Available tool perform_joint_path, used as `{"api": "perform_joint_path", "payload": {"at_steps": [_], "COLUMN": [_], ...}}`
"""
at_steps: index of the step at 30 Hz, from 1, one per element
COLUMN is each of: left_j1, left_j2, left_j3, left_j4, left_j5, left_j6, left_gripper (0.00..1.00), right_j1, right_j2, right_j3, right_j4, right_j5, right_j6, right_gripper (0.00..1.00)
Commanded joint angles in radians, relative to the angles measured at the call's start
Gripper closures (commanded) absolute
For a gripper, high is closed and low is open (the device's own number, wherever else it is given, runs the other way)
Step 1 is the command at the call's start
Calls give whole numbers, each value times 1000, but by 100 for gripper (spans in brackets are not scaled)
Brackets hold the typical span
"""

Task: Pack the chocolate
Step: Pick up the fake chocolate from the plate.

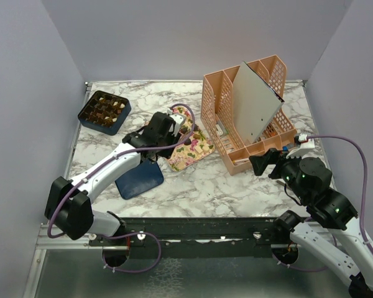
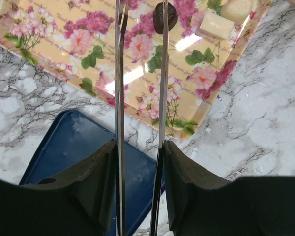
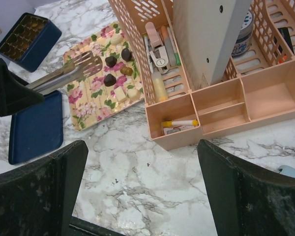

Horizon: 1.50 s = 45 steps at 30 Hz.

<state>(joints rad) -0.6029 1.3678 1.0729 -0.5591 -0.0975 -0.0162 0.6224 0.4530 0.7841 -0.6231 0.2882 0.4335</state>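
Progress reads as partway. The box [image 1: 98, 126] at the far left corner carries chocolate [image 1: 104, 110] in many cells of its grid, dark and cream; whether any cell is empty cannot be told from these views. Several loose pieces lie on the tray [image 3: 88, 105], dark and cream, clustered at the end nearest the organizer [image 1: 236, 158], well apart from the box. The left gripper [image 2: 140, 145] is clamped on tongs [image 2: 120, 98] and hangs over the tray. The tong blades stand apart with nothing visible between them, and their tips sit just beside a dark piece; contact cannot be confirmed. The right gripper [image 3: 141, 145] is spread wide and holds nothing, poised over bare table in front of the organizer. The lid [image 1: 140, 179] lies flat on the table beside the tray, off the box. Judged left to do: lift each tray piece with the tongs, carry it to the box, then probably fit the lid.
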Motion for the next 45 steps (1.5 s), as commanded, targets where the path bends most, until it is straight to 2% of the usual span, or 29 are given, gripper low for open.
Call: {"api": "perform_joint_path", "payload": {"at_steps": [1, 18, 45], "left_j1": [-18, -58, -61], "left_j2": [13, 71, 128], "left_j3": [3, 8, -1], "left_j4": [61, 59, 44], "left_j5": [6, 4, -25], "left_j6": [45, 58, 63], "left_gripper": [55, 55, 58], "right_j1": [2, 2, 2], "right_j2": [3, -2, -10], "right_j3": [-4, -3, -3], "right_j4": [9, 8, 9], "right_j5": [23, 20, 20], "right_j6": [-6, -9, -6], "right_gripper": [1, 1, 1]}}
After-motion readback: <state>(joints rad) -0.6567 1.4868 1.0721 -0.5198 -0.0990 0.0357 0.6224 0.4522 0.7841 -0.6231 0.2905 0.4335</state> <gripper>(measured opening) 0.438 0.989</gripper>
